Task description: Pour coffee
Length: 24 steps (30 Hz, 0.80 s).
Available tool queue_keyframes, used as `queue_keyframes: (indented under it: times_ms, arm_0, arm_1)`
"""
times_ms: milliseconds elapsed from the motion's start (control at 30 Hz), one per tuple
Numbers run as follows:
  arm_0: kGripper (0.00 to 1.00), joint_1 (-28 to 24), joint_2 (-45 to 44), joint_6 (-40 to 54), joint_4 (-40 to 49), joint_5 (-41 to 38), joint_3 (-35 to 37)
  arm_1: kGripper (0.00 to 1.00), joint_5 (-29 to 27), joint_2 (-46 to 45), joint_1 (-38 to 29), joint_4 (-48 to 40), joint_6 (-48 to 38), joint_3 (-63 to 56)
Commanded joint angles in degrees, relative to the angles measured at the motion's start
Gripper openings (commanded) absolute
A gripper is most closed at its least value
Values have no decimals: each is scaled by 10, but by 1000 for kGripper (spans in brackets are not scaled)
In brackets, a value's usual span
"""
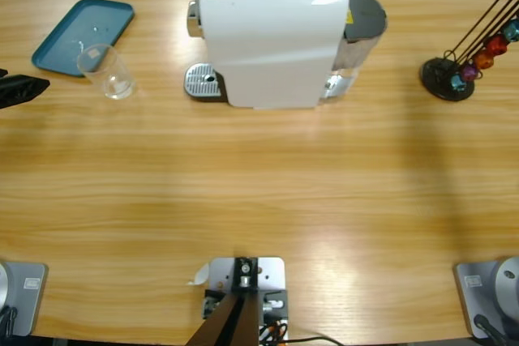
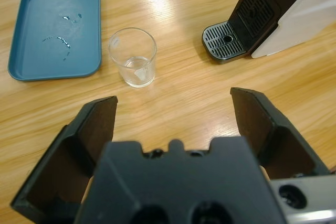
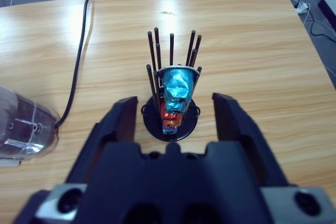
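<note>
No text, brand, number or sign can be read anywhere. The white and black coffee machine carries a small yellow sticker on its side, beside its grey water tank, too small to read.

High: slanting down over the table.
Left wrist: toward glass, shared with high.
Right wrist: near capsule rack.

Glossy wooden table; clear glass cup; white plastic coffee machine, perforated metal drip tray.
</note>
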<state>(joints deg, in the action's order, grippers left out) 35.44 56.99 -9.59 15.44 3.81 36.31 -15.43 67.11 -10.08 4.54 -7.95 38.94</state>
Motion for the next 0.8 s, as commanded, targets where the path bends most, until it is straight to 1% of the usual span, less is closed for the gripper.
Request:
queue_keyframes:
  times_ms: [33, 67, 533, 567, 600, 633, 667, 700, 800]
  arm_0:
    - [927, 6, 19, 6, -7, -11, -18]
    - [927, 6, 19, 6, -7, -11, -18]
    - [927, 6, 22, 6, -7, -12, -18]
    - [927, 6, 22, 6, -7, -12, -18]
    - [927, 6, 22, 6, -7, -12, -18]
    - [927, 6, 22, 6, -7, -12, -18]
    - [927, 6, 22, 6, -7, -12, -18]
    - [927, 6, 22, 6, -7, -12, -18]
    - [927, 6, 21, 6, -7, -12, -18]
  arm_1:
    - [20, 2, 25, 13, -5, 8, -6]
    - [0, 2, 26, 13, -5, 8, -6]
    - [9, -6, 20, 13, -4, 8, -9]
    - [265, -9, 17, 13, 0, 8, -9]
    - [582, -14, 11, 13, 9, 8, -8]
    - [698, -20, 5, 13, 19, 7, -7]
    - [769, -29, 0, 13, 28, 6, -7]
    - [802, -36, -6, 13, 36, 4, -7]
    - [844, -45, -17, 13, 51, 1, -8]
